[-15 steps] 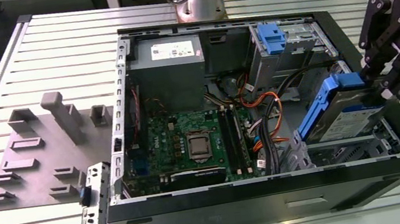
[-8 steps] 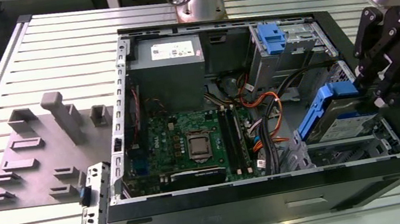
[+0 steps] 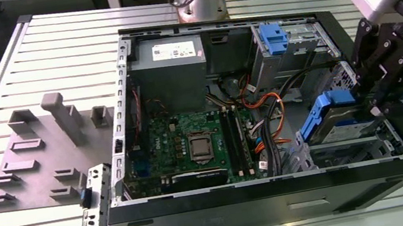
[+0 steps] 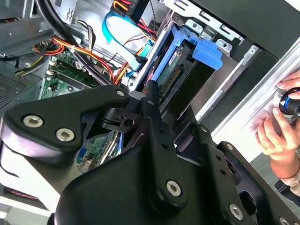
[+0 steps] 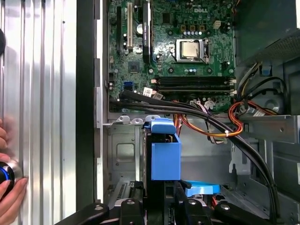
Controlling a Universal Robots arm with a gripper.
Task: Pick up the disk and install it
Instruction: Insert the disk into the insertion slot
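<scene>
The disk [image 3: 336, 118], a silver-grey drive in a blue plastic frame, hangs tilted over the metal drive cage [image 3: 350, 147] in the near corner of the open computer case [image 3: 278, 197], on the exterior view's right. My black gripper [image 3: 370, 107] grips its outer end and is shut on it. In the first wrist view the disk [image 5: 164, 157] shows edge-on between my fingers [image 5: 133, 211], just above the cage. In the second wrist view the disk [image 4: 174, 70] points into the cage opening beyond one finger [image 4: 153, 110].
Inside the case are a green motherboard [image 3: 190, 144], a grey power-supply box [image 3: 170, 63], a blue latch on a bare cage [image 3: 274, 39] and orange and black cables [image 3: 265, 109] beside the disk. A grey fixture plate [image 3: 40, 155] lies outside. A hand [image 5: 7, 187] rests on the slatted table.
</scene>
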